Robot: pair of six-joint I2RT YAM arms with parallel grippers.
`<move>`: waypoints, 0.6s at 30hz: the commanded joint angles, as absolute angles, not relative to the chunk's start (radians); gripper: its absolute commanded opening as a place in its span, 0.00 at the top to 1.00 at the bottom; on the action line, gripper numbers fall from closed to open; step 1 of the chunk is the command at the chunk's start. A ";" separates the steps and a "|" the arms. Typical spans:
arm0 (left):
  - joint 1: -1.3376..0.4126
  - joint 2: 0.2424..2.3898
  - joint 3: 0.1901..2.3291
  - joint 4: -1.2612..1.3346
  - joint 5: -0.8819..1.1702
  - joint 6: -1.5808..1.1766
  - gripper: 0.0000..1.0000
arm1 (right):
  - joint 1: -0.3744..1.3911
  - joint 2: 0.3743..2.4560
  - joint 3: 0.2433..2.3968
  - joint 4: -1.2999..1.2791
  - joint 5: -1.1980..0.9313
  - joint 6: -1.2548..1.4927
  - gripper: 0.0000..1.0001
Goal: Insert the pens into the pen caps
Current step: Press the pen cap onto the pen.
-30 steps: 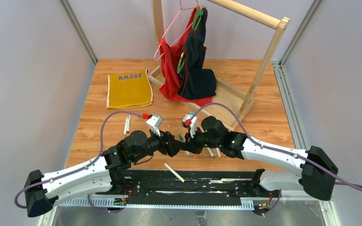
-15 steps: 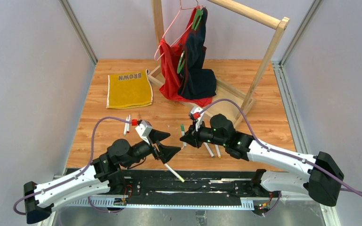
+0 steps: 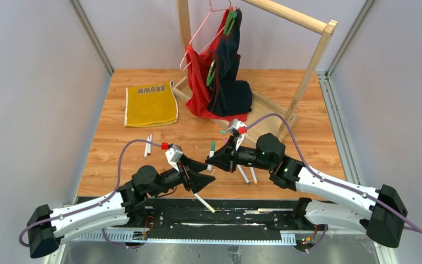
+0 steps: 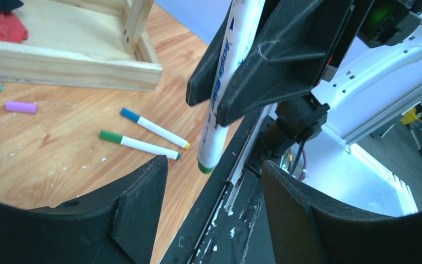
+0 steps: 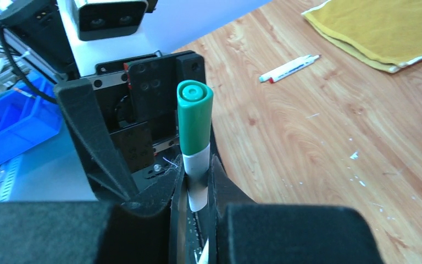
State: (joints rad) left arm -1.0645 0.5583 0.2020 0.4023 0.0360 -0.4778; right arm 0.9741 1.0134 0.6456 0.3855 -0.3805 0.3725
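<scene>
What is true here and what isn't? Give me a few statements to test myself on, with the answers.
1. The right gripper holds a pen with a green cap. True.
2. The left gripper grips a pen too. False: it is open and empty.
3. The towel is blue. False: it is yellow.
4. Two pens lie on the table not far from the towel. True.

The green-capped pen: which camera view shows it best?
The right wrist view: the green-capped pen fills the middle, cap whole, clamped in the right pincer. The left wrist view shows its printed barrel, top cut off. The top view shows it small.
</scene>
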 commanded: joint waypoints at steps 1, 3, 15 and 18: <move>-1.069 0.587 0.224 0.557 0.062 -0.511 0.36 | 0.966 1.007 0.641 0.456 -0.466 0.432 0.99; -1.069 0.603 0.229 0.575 0.058 -0.516 0.44 | 0.966 1.005 0.639 0.460 -0.478 0.443 0.99; -1.069 0.685 0.248 0.666 0.090 -0.544 0.62 | 0.970 1.022 0.655 0.417 -0.520 0.458 0.99; -1.069 0.688 0.247 0.680 0.085 -0.547 0.67 | 0.969 1.028 0.655 0.408 -0.520 0.467 0.99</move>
State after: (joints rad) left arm -1.0645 0.6849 0.2134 0.6018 0.0814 -0.5415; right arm 0.9741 1.0222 0.6456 0.4149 -0.4992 0.4488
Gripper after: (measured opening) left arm 0.362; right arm 0.132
